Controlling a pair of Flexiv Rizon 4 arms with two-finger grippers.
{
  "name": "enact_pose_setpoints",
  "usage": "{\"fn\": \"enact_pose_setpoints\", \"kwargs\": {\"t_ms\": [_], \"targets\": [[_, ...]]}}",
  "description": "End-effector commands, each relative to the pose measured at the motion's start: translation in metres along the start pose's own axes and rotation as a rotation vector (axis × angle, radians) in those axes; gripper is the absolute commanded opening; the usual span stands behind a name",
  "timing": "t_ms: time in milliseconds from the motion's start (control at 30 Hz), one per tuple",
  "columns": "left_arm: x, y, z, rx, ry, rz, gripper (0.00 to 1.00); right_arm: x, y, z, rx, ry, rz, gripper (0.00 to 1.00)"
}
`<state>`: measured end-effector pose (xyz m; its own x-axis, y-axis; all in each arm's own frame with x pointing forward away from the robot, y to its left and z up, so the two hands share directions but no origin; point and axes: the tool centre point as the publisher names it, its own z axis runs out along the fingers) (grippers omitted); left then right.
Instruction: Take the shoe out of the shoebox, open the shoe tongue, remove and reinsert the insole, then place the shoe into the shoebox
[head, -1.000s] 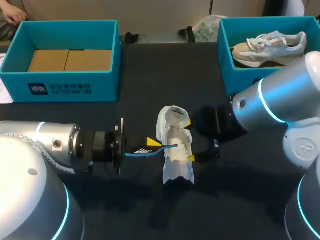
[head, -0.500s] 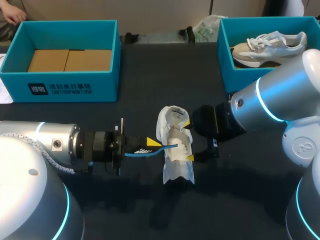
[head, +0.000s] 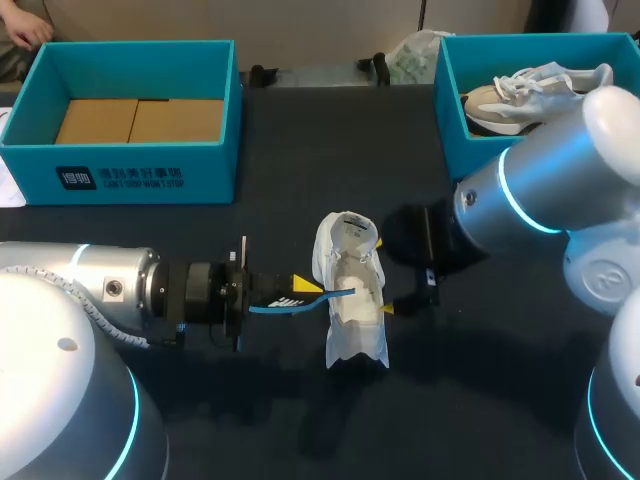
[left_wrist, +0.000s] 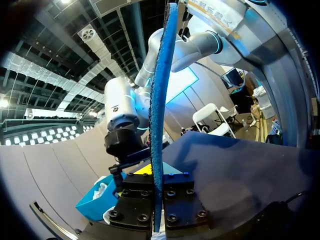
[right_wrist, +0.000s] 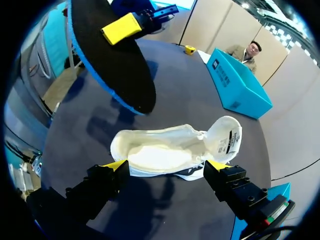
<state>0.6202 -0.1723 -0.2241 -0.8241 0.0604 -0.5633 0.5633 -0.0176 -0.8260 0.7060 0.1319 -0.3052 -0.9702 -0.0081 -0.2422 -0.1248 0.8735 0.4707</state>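
The shoe (head: 355, 300) is lying mid-table. At its nine o'clock the left gripper (head: 305, 290) is pinching the thin, floppy insole (left_wrist: 161, 100); at three the right gripper (right_wrist: 166, 166) is gaping beside it. Light and soft, the shoe is probably best held by its collar rim

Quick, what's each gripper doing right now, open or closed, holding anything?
Left gripper: shut on the insole.
Right gripper: open, at the white shoe, not gripping it.
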Motion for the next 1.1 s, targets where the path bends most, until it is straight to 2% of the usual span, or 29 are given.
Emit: {"fn": "enact_pose_setpoints", "kwargs": {"t_ms": [33,267,400,767,1100], "targets": [[0.001,0.000,0.001,-0.001,-0.003,0.000,0.00,-0.007,-0.003,0.009,-0.006,0.019,-0.001,1.00],[0.000,-0.006,0.001,-0.037,-0.003,0.026,0.00,0.000,-0.011,0.018,-0.022,0.013,0.021,1.00],[-0.003,-0.009,0.005,-0.021,-0.022,0.034,0.00,0.000,-0.011,0.018,-0.022,0.013,0.021,1.00],[-0.014,0.013,0.033,-0.021,-0.011,0.049,0.00,0.000,-0.011,0.018,-0.022,0.013,0.021,1.00],[-0.005,0.036,0.039,-0.060,0.008,0.050,0.00,0.000,-0.011,0.018,-0.022,0.013,0.021,1.00]]}}
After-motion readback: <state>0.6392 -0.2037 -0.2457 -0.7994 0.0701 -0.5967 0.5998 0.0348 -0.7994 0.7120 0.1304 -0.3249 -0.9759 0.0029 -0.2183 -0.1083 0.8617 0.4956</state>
